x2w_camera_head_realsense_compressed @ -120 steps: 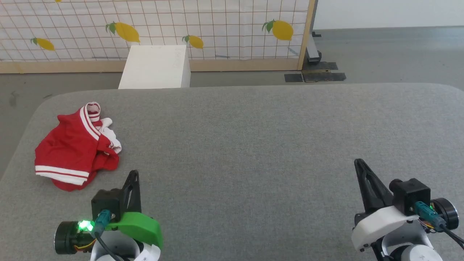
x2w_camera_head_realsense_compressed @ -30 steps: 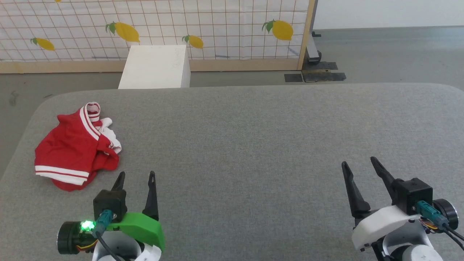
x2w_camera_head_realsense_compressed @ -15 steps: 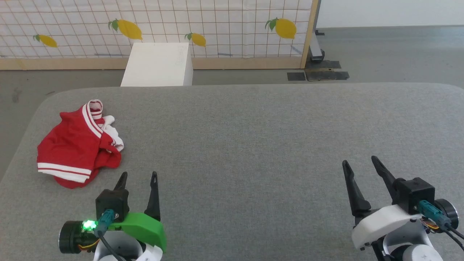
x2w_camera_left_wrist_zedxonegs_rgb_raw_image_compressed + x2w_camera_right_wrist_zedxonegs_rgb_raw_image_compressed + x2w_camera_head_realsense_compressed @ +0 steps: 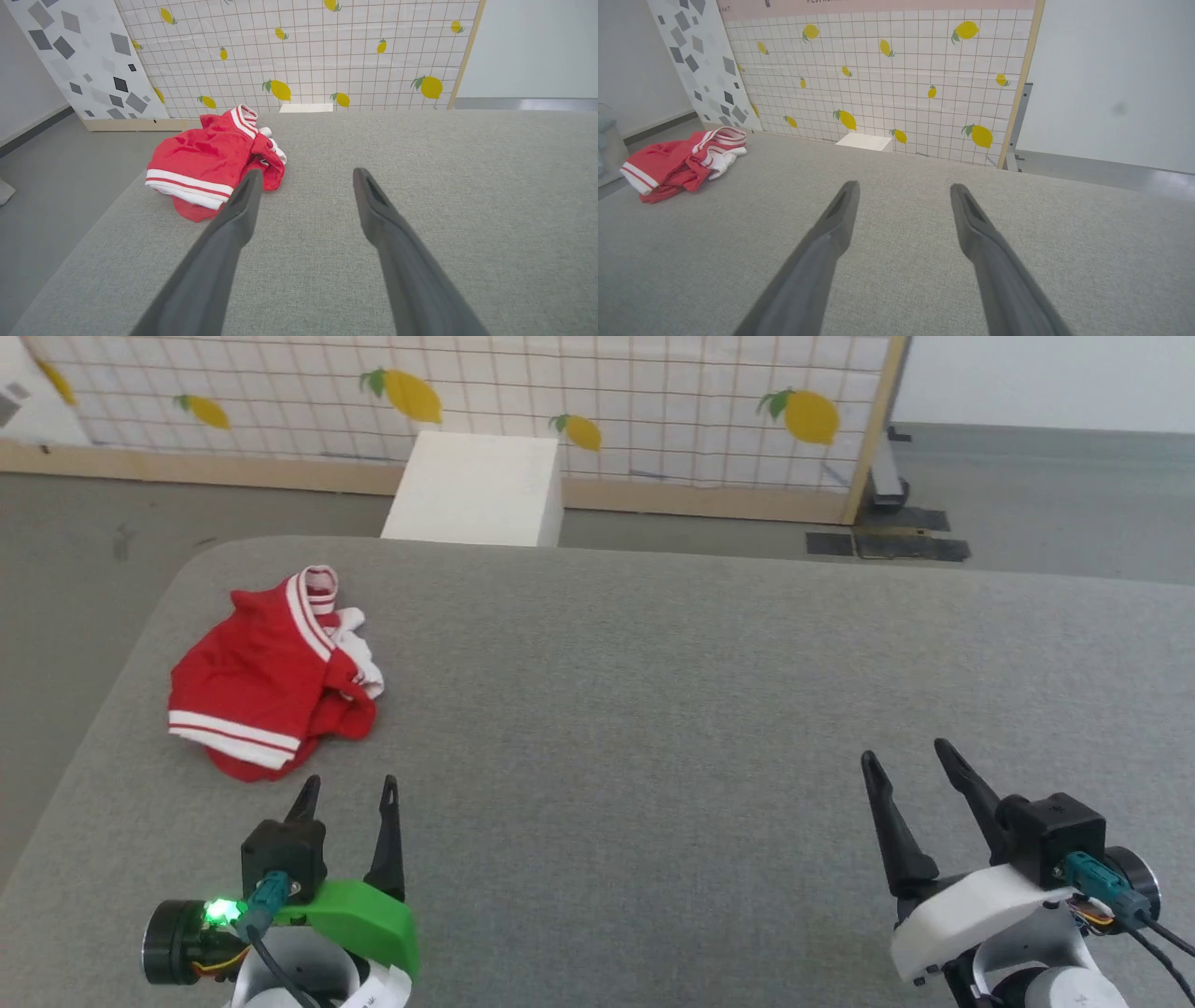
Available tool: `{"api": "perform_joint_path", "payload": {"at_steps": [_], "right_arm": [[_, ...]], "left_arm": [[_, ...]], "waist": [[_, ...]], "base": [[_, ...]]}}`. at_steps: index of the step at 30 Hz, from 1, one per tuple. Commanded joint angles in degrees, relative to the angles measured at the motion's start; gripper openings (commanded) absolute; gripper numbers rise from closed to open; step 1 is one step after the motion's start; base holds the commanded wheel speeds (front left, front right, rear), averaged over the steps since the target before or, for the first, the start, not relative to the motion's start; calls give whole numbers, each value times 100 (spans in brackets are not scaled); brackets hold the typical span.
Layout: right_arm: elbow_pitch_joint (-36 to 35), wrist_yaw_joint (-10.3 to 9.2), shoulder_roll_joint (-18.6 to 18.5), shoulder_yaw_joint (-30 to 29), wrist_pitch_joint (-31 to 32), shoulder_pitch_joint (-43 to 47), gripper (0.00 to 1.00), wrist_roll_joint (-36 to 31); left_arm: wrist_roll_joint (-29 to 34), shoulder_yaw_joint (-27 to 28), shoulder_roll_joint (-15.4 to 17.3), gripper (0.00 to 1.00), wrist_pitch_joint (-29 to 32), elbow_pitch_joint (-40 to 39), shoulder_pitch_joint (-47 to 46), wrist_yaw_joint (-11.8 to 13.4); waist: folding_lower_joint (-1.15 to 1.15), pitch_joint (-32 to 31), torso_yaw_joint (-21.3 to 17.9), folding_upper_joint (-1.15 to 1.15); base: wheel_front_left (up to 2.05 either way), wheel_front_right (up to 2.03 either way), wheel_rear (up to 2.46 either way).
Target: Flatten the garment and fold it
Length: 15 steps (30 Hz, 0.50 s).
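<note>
Hovering low over the tabletop (image 4: 653, 709), the left gripper (image 4: 350, 784) has its two dark fingers spread wide with nothing between them. The right gripper (image 4: 905, 752) is spread just as wide and equally empty, well apart on the other side.

The garment (image 4: 261, 695) lies just ahead of the left gripper and slightly to its left. It is a crumpled red heap with striped trim and a bit of white lining showing, near the tabletop's left edge.

The likely trouble is the bunching. A pinch into the heap could catch several layers at once, so the jersey would lift as a lump instead of opening. Any tug toward the left could drag it over the nearby edge onto the floor (image 4: 84, 569). The right gripper would need a long reach across to help.

Nothing lies between the left gripper and the cloth. A white box (image 4: 476, 490) and a lemon-printed screen (image 4: 653, 392) stand beyond the far edge, out of the way.
</note>
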Motion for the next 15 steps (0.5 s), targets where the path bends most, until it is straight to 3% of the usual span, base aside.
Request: {"api": "perform_joint_path", "payload": {"at_steps": [1, 15], "right_arm": [[-49, -5, -8, 32, 23, 76, 100, 61], [-87, -6, 4, 195, 60, 245, 100, 215]], "left_arm": [[-14, -9, 70, 100, -51, 0, -103, 48], [-17, -99, 193, 100, -123, 80, -167, 123]], "waist": [[0, -31, 232, 0], [0, -150, 906, 0]], "base": [[0, 0, 0], [0, 0, 0]]}}
